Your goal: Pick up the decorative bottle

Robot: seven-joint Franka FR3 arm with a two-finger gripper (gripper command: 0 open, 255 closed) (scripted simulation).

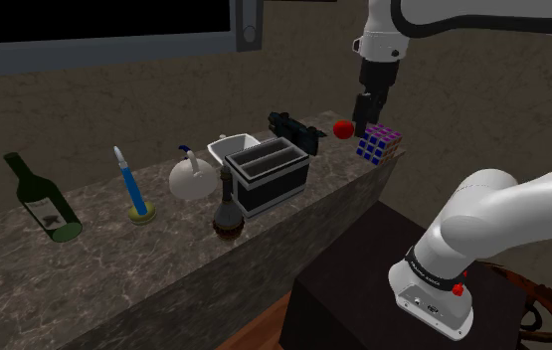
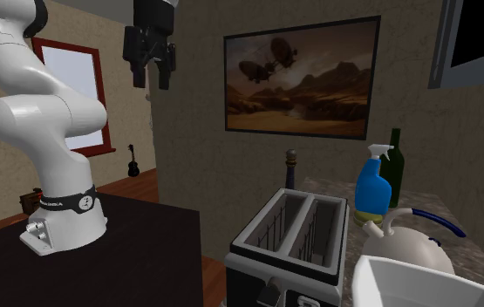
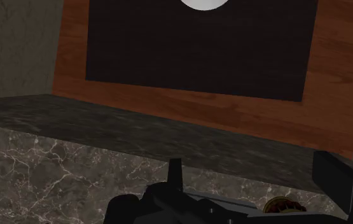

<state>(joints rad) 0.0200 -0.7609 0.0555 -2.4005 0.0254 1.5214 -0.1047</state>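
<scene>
We see the decorative bottle [image 1: 228, 206], a dark brown flask with a round belly and a slim neck. It stands upright near the front edge of the marble counter [image 1: 114, 261], just left of the black toaster [image 1: 270, 175] in the shoulder view and a little nearer than the white kettle [image 1: 192, 178]. Farther left along the counter come a blue spray bottle [image 1: 130, 185] and then a green wine bottle [image 1: 45, 202] with a pale label. Behind the toaster sits a white tub [image 1: 230, 149]. To the toaster's right are a black object [image 1: 294, 127] we cannot identify, a red ball [image 1: 343, 129] and a coloured puzzle cube [image 1: 379, 143] at the counter's right end. The gripper [image 1: 364, 117] hangs high in the air out by the counter's front edge, well apart from the decorative bottle and touching nothing. In the second exterior view its fingers [image 2: 166, 74] stand apart with bare wall showing between them, so we read the pincer as open and empty. From that side the decorative bottle's neck and round stopper rise beyond the toaster. The wrist view looks past the counter's edge to the wooden floor [image 3: 334, 83] and the dark stand [image 3: 200, 57].
</scene>
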